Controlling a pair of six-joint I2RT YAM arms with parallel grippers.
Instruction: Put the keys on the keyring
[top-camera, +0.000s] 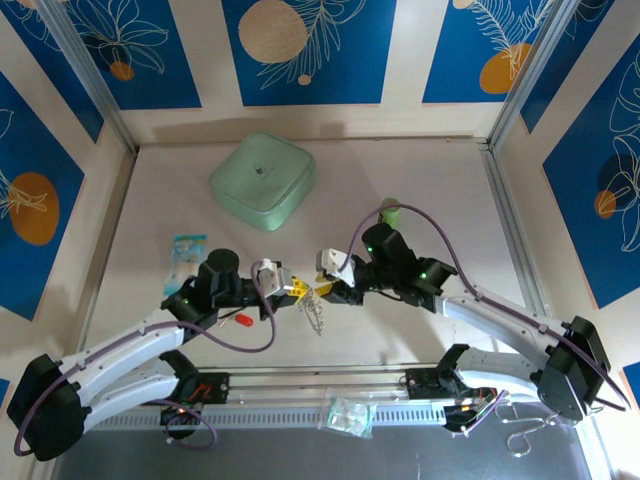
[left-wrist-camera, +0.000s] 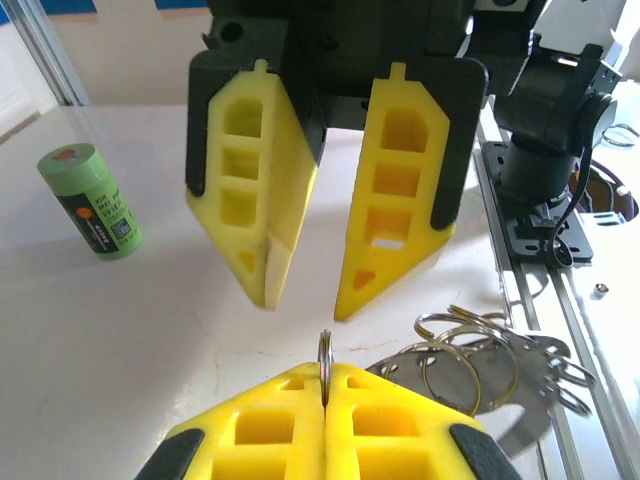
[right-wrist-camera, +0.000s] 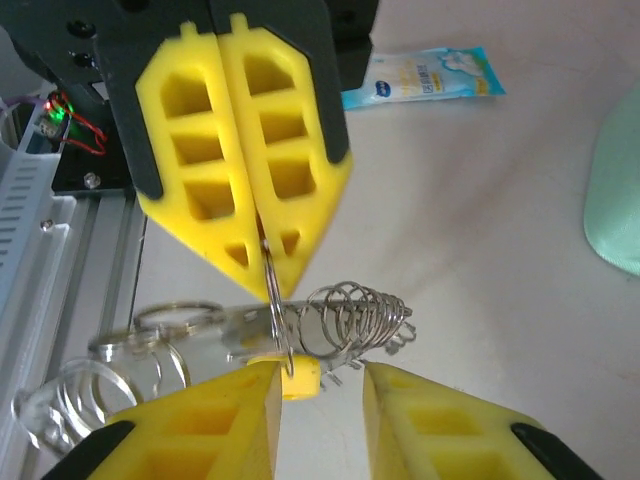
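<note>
In the right wrist view the right pincer (right-wrist-camera: 320, 385) stands open, its 2 yellow fingers apart at the bottom edge. The head of the yellow key (right-wrist-camera: 300, 378) sits in the gap, close to the finger at 9 o'clock, though I cannot tell whether it touches. From that head the thin wire keyring (right-wrist-camera: 272, 300) rises toward 12 o'clock into the left pincer (right-wrist-camera: 265, 272), which is closed tight on the wire. A bundle of spare rings (right-wrist-camera: 350, 318) hangs just beside the held ring, at 3 o'clock. The step in hand looks like threading the yellow key onto the ring, and the key seems to hang at the ring's low end. Whether the wire truly passes through its hole is too small to tell. From above, the 2 pincers meet tip to tip over the middle of the bench (top-camera: 420, 180). The red key (top-camera: 243, 320) lies loose on the surface at 8 o'clock from the left pincer, well apart from the ring. So 1 key is unthreaded. The next move likely calls for the right pincer to close again at the ring and the left one to open.
</note>
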